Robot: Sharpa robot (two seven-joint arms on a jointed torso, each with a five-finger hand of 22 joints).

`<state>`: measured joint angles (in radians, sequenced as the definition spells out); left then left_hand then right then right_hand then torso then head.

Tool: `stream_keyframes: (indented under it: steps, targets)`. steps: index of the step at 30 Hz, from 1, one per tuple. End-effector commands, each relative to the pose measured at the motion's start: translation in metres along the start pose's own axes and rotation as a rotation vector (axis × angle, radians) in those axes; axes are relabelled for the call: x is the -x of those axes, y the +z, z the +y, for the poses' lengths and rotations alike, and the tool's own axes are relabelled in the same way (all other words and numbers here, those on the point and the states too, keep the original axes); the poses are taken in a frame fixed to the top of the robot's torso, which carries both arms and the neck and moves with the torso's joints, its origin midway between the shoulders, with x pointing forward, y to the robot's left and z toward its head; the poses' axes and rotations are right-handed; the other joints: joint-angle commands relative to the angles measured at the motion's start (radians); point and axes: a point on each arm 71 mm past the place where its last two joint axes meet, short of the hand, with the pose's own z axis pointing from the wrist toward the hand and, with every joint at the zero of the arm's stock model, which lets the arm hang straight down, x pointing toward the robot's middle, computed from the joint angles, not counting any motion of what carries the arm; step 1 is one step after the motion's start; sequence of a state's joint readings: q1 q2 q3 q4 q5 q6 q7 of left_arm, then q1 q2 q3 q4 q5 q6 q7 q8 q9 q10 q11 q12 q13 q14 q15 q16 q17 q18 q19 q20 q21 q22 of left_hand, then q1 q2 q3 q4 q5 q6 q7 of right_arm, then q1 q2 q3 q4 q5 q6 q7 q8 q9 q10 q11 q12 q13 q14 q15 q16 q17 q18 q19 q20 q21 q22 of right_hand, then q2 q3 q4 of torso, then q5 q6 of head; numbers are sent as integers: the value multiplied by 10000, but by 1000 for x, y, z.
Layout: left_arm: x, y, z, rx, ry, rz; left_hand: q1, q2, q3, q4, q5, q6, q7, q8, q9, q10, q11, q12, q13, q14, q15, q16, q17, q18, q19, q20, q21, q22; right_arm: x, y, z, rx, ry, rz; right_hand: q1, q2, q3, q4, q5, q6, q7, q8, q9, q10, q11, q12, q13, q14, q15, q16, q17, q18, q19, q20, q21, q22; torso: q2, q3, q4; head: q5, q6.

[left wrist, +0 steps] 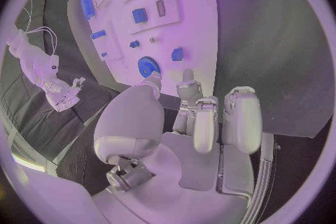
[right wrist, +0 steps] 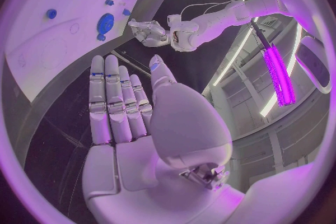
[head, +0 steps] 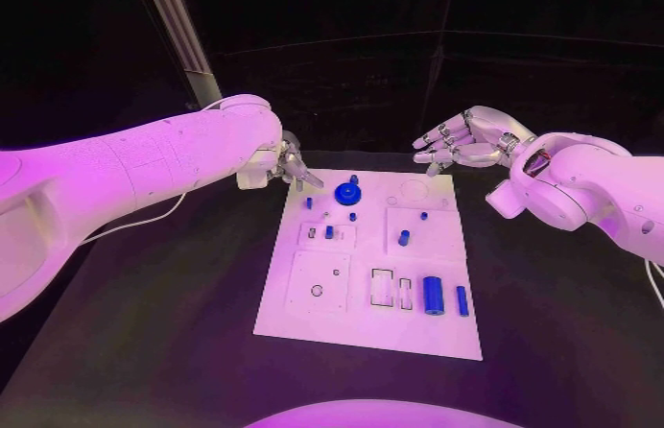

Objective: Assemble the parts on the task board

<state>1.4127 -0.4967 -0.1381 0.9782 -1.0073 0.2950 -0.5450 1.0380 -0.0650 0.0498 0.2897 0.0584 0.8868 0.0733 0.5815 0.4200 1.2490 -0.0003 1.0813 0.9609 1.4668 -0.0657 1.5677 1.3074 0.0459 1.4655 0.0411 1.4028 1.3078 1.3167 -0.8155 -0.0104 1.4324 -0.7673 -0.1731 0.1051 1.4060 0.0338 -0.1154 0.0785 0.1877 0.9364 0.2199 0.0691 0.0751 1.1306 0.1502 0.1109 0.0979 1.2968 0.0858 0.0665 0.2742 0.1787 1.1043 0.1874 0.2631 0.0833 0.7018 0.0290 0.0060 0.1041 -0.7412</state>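
**Both hands empty at the far edge of the board**

The board [head: 363,327] lay in the middle of the black table [head: 153,342]. The left hand [head: 288,167] hovered at the board's far left corner, fingers loosely apart, holding nothing. The right hand [head: 463,140] hovered beyond the far right corner, clear of the board, fingers extended and side by side, also empty.

A round blue gear [head: 347,195] sat at the far end of the board, near the left hand. A blue cylinder [head: 433,296] and a thinner blue peg [head: 462,300] lay side by side near the right near corner. Smaller blue parts [head: 403,238] stood mid-board.
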Motion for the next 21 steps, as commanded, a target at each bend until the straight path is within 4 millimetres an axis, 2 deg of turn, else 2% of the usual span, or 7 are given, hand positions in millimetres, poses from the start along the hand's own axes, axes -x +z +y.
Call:
stream_keyframes:
  steps: [1, 15, 21]
  targets:
    - [-2, 2, -1, -117, 380, 130, -64, 7, -63, -6, -37, 85, -16, 70, -16, 76, -11, 61, 29, 1040, 5, 31, 2634, 58, 196, 20, 68, 306, -1, 1, 2, 102, 0, 83, -101, 8, -71, -4, 33, -83, 0, -34, -13, -77, -14, 8, -11, -48, -3, -42, -12, 43, 7, 41, -54, -11, -7, 12, 8, -3, -15]
    - [-11, 7, -3, -95, 571, 499, 670, 345, -181, -170, -24, 189, -55, 110, -93, 116, -49, 121, 35, 1040, -29, 31, 2634, 51, 212, -15, 80, 352, -1, 2, 2, 113, 4, 107, -101, 8, -71, -4, 33, -83, 0, -34, -13, -77, -14, 8, -11, -48, -3, -42, -12, 43, 7, 41, -54, -11, -14, 17, 6, 1, -47]
    - [-15, 9, -4, -87, 657, 604, 763, 396, -170, -187, -23, 216, -62, 125, -99, 124, -56, 130, 38, 1040, -32, 31, 2634, 48, 216, -18, 85, 365, -2, 2, 2, 117, 5, 113, -87, 27, -64, -15, 46, -87, 0, -31, -11, -86, -14, 17, -19, -53, -3, -39, -21, 45, 11, 43, -69, -21, -10, 14, 13, -5, -41]
